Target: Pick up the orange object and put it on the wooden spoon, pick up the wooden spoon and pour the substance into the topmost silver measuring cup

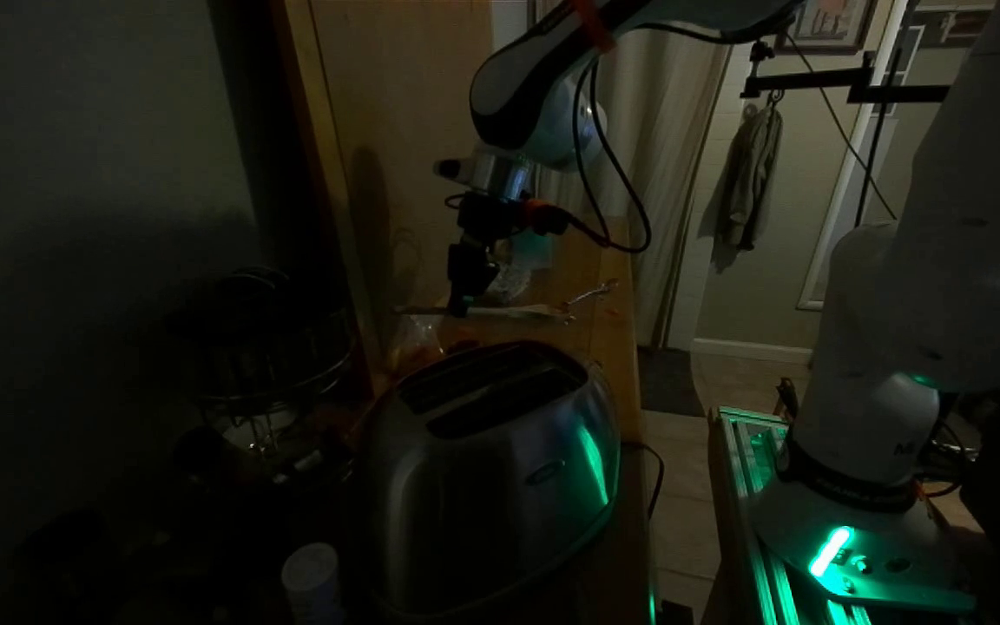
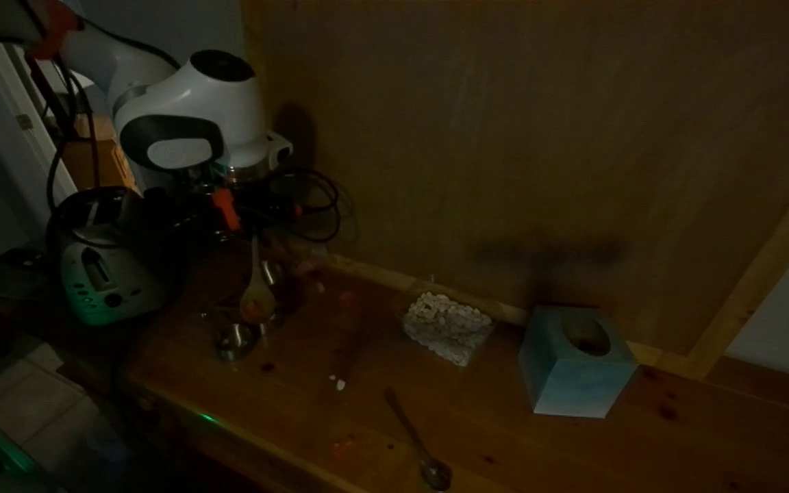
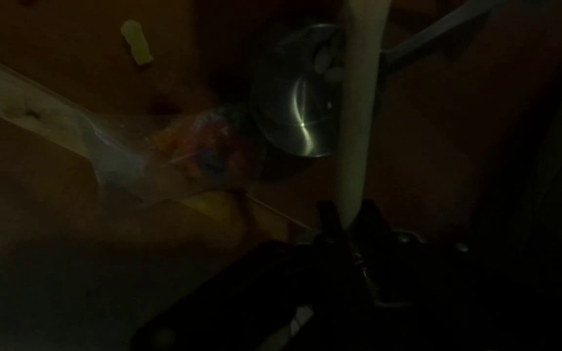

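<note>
my tool [image 3: 350, 214] is clamped on the wooden spoon [image 3: 360, 107], across the handle. my read on why: the bowl end is left free to tip. orange object [image 2: 254, 309] lies in that bowl. in an exterior view the spoon [image 1: 513, 311] looks near level, presumably so the load doesn't slide off early.

back cup [image 2: 271, 272], silver, sits partly behind the spoon; front cup [image 2: 233, 341], also silver, is just past the bowl, nearer the edge of the surface [image 2: 545, 452]. probably grouped here to keep the carry short. can't tell which counts as topmost; i'd guess the back one. wrist view shows a cup, likely that one, partly hidden by the handle, a few pale bits [image 3: 323, 58] inside, maybe the same stuff as the pale heap [image 2: 448, 329] farther along. load's on, spoon's held, pour not done: i'd call this the carry or line-up step.

writing: band [image 1: 851, 491] on my base [image 1: 865, 434] reads franka, rest blurred. toaster [image 1: 483, 512] has an oval badge [image 1: 546, 471], too dark to read. blue box [image 2: 576, 383]: no lettering i can make out.
</note>
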You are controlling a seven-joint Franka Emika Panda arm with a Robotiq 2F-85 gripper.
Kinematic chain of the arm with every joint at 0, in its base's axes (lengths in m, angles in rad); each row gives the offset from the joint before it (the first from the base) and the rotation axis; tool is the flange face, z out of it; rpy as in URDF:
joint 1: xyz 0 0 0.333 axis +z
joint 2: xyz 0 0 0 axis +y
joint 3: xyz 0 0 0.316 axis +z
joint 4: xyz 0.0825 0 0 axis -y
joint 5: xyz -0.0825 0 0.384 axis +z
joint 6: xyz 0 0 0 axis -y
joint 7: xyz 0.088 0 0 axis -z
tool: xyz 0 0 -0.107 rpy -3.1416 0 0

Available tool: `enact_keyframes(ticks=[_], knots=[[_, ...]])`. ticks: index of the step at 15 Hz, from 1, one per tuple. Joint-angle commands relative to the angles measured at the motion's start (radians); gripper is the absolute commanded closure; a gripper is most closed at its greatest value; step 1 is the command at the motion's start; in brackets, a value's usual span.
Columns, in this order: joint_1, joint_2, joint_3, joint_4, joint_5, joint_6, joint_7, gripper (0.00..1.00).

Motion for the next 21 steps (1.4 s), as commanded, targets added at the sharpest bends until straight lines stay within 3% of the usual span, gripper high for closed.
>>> enact_keyframes(ticks=[1,12,21], knots=[[0.021,-0.033,-0.021,-0.014,0.133,0.003,-0.103,0.96],[0.07,-0.017,0.024,-0.01,0.318,0.092,-0.294,0.96],[0.08,-0.008,0.039,0.008,0.453,0.063,-0.433,0.96]])
